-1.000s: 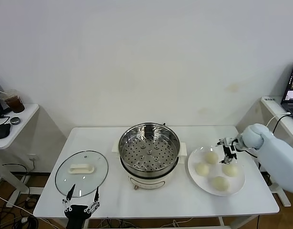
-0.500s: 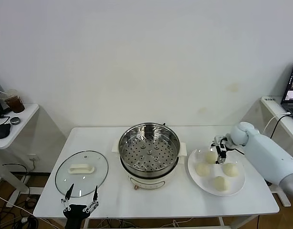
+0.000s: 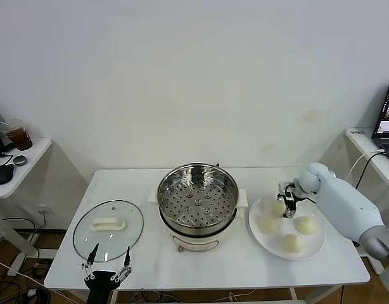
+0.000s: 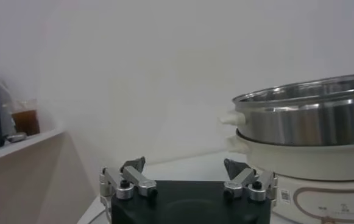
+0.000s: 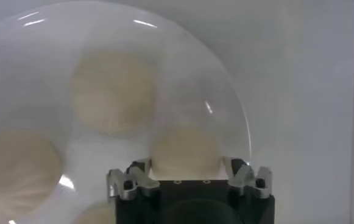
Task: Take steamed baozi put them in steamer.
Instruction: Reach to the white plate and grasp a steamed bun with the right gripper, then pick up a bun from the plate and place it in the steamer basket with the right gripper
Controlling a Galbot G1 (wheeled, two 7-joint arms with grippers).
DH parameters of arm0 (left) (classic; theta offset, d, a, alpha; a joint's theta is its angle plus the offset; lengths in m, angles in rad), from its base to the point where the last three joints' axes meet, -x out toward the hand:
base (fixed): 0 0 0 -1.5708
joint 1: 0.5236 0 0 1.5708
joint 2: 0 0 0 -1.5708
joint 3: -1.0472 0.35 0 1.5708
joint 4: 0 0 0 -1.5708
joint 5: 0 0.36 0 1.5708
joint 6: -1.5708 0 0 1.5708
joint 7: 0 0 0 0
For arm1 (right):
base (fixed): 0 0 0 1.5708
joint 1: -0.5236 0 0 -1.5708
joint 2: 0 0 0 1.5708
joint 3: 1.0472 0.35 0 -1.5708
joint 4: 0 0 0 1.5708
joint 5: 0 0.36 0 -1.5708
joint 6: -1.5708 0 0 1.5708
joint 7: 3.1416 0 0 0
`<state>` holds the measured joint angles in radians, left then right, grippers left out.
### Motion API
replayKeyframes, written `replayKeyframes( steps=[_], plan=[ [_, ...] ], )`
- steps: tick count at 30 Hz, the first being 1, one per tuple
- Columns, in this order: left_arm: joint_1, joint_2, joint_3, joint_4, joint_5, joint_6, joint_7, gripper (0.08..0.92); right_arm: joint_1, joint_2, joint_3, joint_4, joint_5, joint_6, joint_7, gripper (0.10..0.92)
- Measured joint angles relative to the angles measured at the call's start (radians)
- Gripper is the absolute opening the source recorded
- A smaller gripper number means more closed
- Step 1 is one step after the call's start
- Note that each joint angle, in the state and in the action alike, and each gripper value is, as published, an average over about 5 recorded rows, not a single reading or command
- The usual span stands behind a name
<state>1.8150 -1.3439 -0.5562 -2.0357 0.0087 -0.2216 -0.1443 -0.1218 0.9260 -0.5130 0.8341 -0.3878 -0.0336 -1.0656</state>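
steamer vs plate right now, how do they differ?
The steamer is a deep, shiny steel pot with a perforated tray and white side handles; the plate is flat, plain white.
The steamer holds no baozi; the plate carries all four baozi.
The steamer sits mid-table with nothing over it; the plate lies toward the right, with the right end effector at its far bun.
Both are round and rest on the white table.

The steamer [image 3: 197, 204] is polished stainless steel, mirror-glossy, with a perforated metal tray. At its nine o'clock lies a clear glass lid [image 3: 108, 230]. The baozi [image 3: 279, 207] look smooth and matt on a glossy white plate [image 3: 316, 246]. The tabletop [image 3: 245, 259] is smooth matt white.
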Motion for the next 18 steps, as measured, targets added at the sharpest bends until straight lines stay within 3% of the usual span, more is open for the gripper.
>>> replayKeyframes(
  steps=[5,18],
  plan=[
    [0.001,0.001,0.000,-0.002,0.000,0.000,0.000,0.823,0.011,-0.007,-0.020,0.006,0.009,-0.002,-0.007,0.588],
    [0.003,0.007,0.001,-0.010,-0.003,-0.001,0.003,0.823,0.122,-0.073,-0.127,0.097,0.102,0.022,-0.064,0.594]
  ],
)
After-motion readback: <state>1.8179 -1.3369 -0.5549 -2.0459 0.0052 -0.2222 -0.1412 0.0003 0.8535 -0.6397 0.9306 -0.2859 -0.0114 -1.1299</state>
